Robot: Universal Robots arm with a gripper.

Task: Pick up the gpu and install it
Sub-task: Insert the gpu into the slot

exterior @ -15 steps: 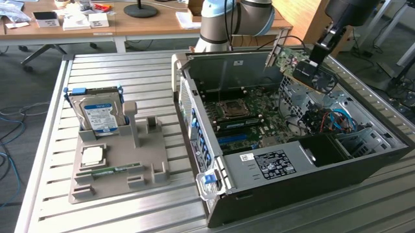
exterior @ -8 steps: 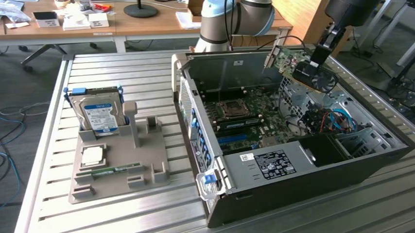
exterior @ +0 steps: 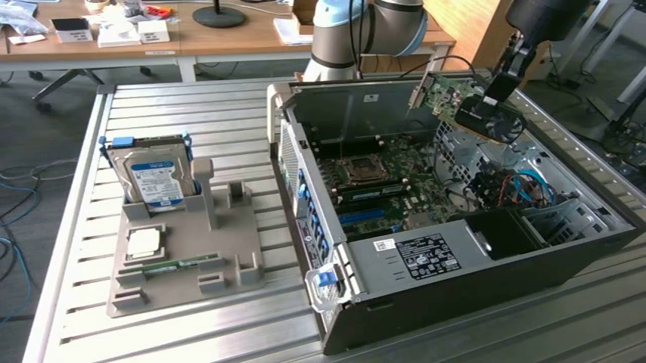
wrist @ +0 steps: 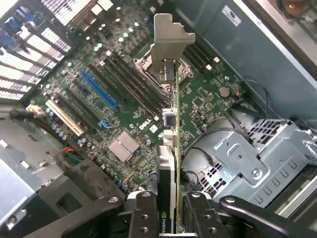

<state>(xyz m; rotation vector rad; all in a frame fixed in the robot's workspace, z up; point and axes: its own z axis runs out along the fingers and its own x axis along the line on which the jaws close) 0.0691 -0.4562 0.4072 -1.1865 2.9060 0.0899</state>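
The gpu hangs in the air over the far end of the open computer case, at the exterior view's right. It is a thin green-edged card with a silver end bracket. My gripper is shut on the card's near end. In the wrist view the gpu runs edge-on away from my gripper, its black fingers pressing on both faces. Below it lies the green motherboard with a blue slot and the processor socket. The card is clear of the board.
At the exterior view's left a grey parts holder carries a silver hard drive, a square chip and a slim green memory stick. The case holds a drive cage and cables. All rests on a slatted metal table.
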